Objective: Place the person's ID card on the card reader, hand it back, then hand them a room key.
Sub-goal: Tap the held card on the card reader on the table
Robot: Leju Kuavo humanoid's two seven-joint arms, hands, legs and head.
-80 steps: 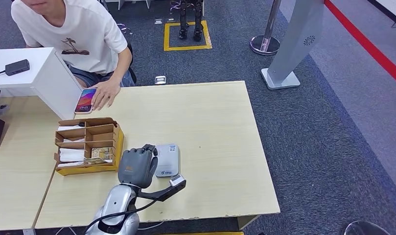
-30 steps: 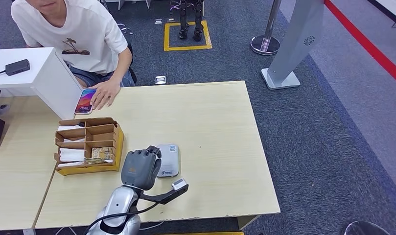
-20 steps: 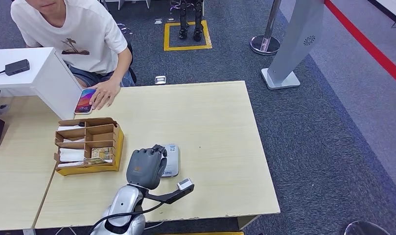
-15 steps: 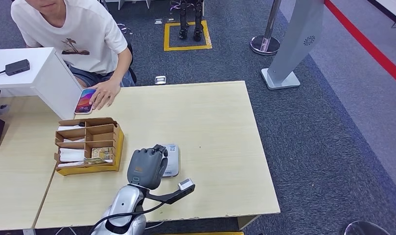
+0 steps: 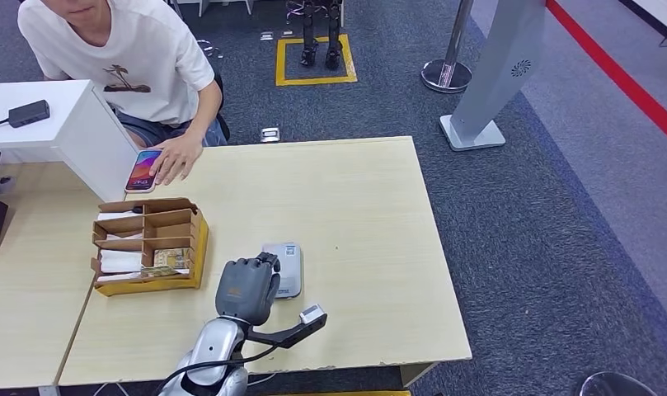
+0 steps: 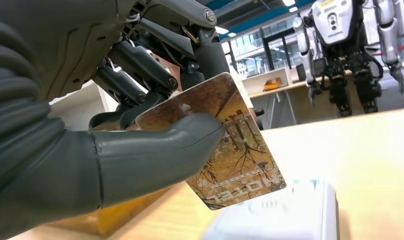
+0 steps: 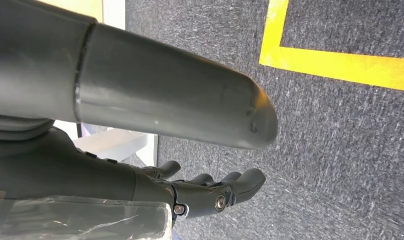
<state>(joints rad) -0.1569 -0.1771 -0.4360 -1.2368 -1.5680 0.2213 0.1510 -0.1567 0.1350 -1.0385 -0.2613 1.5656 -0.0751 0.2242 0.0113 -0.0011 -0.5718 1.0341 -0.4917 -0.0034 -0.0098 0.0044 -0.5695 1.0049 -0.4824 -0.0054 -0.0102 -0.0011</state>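
The left robot hand [image 5: 247, 289] grips a card [image 6: 224, 145] just above the card reader [image 5: 284, 268]; the right robot hand [image 7: 209, 192] hangs open.

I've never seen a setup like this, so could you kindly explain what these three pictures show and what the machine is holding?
It is a humanoid robot with two arms. The head view looks down on a wooden table; the other two come from cameras at its wrists. Its left hand pinches a printed card above the white card reader. A cardboard organizer stands beside it, and a person sits opposite, a hand on a phone. The right hand hangs over carpet, holding nothing.
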